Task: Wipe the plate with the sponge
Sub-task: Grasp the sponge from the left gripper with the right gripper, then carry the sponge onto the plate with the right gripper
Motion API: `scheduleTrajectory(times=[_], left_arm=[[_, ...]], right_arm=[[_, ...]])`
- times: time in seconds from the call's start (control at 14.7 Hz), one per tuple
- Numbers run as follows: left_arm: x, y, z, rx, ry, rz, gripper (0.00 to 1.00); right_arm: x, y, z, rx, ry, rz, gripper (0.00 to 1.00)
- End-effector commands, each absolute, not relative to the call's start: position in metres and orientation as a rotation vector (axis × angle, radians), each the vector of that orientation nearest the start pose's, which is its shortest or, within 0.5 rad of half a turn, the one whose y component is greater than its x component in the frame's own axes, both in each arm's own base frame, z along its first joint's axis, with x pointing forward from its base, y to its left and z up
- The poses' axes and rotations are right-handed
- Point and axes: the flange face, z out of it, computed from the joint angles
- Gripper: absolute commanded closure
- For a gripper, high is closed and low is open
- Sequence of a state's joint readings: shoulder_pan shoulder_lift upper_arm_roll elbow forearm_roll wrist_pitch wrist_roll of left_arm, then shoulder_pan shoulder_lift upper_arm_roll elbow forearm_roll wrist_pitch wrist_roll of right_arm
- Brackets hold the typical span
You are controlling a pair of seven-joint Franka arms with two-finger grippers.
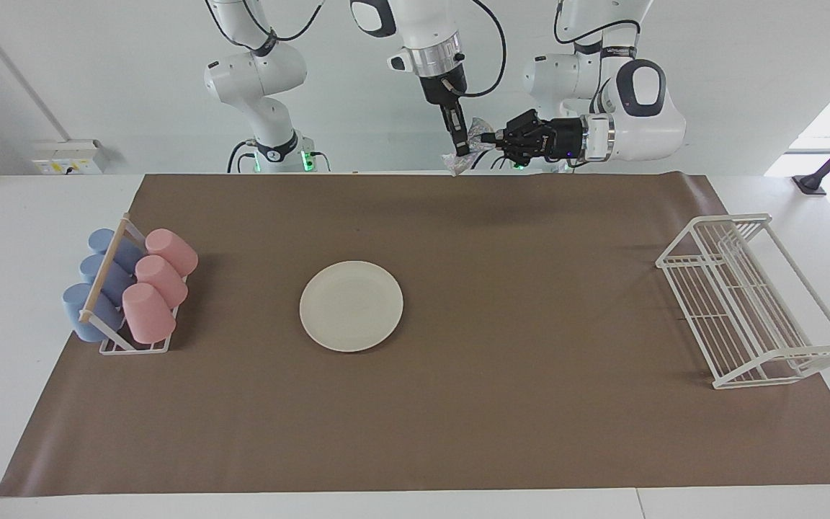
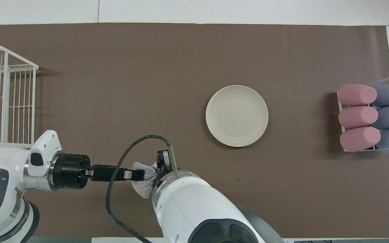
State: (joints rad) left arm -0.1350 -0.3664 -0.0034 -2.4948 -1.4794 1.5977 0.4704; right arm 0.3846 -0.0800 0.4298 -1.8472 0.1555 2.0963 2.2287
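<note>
both pincers meet in the air over the robots' edge of the brown mat (image 1: pixel 458 404), well above the bench (image 1: pixel 19 216). in the facing view the right pincer (image 1: pixel 460 150) hangs straight down from its arm, its fingers closed on the sponge (image 1: pixel 467 153), a small crumpled silvery wad with coloured speckles whose loose end droops below the fingertips. the left pincer (image 1: pixel 493 137) lies level, reaching in from about three o'clock of the sponge, its black fingertips at the wad; whether they pinch it i cannot tell. the plate (image 1: pixel 351 305) is round, flat and cream-white with a shallow rim, lying bare on the mat near the middle of the bench, toward six o'clock of the sponge in this view and well apart from it. a cup rack (image 1: pixel 134 344) (image 1: pixel 87 311) with pink cups (image 1: pixel 148 311) and blue cups lying on their sides stands at the right arm's end, a white wire rack (image 1: pixel 753 303) at the left arm's end.

from overhead the sponge (image 2: pixel 144 184) shows as a shiny wrinkled scrap between the two pincers, the left pincer (image 2: pixel 140 174) at its nine o'clock and the right pincer (image 2: pixel 159 170) at its three o'clock. the plate (image 2: pixel 237 115) lies toward two o'clock of the sponge, faint rings on its face, nothing touching it. the pink cups (image 2: pixel 358 117) sit at three o'clock of the plate.
</note>
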Motion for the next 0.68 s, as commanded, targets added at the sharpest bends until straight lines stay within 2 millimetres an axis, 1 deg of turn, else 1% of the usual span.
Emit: scheduleTrajectory(times=[0.0, 0.14, 0.27, 0.34, 0.41, 0.48, 0.55, 0.61], left_arm=[[0.377, -0.155, 0.468, 1.677, -0.095, -0.215, 0.01], [0.377, -0.154, 0.468, 1.679, -0.093, -0.218, 0.00], [0.378, -0.154, 0.468, 1.682, -0.077, -0.226, 0.00], [0.378, -0.153, 0.468, 1.685, -0.068, -0.231, 0.00], [0.378, -0.153, 0.468, 1.698, -0.065, -0.234, 0.00], [0.379, -0.151, 0.469, 1.727, -0.073, -0.242, 0.00], [0.381, -0.145, 0.468, 1.744, -0.067, -0.239, 0.00], [0.382, -0.143, 0.467, 1.754, -0.066, -0.238, 0.00]], right_arm=[[0.380, 0.418, 0.582, -2.095, 1.861, 0.134, 1.00], [0.380, 0.418, 0.583, -2.093, 1.859, 0.131, 1.00], [0.386, 0.411, 0.582, -2.106, 1.869, 0.108, 1.00], [0.394, 0.399, 0.577, -2.148, 1.867, 0.092, 1.00], [0.407, 0.384, 0.575, -2.190, 1.838, 0.071, 1.00], [0.426, 0.362, 0.565, -2.213, 1.835, 0.055, 1.00], [0.444, 0.340, 0.546, -2.256, 1.813, 0.044, 1.00], [0.461, 0.327, 0.527, -2.282, 1.787, 0.043, 1.00]])
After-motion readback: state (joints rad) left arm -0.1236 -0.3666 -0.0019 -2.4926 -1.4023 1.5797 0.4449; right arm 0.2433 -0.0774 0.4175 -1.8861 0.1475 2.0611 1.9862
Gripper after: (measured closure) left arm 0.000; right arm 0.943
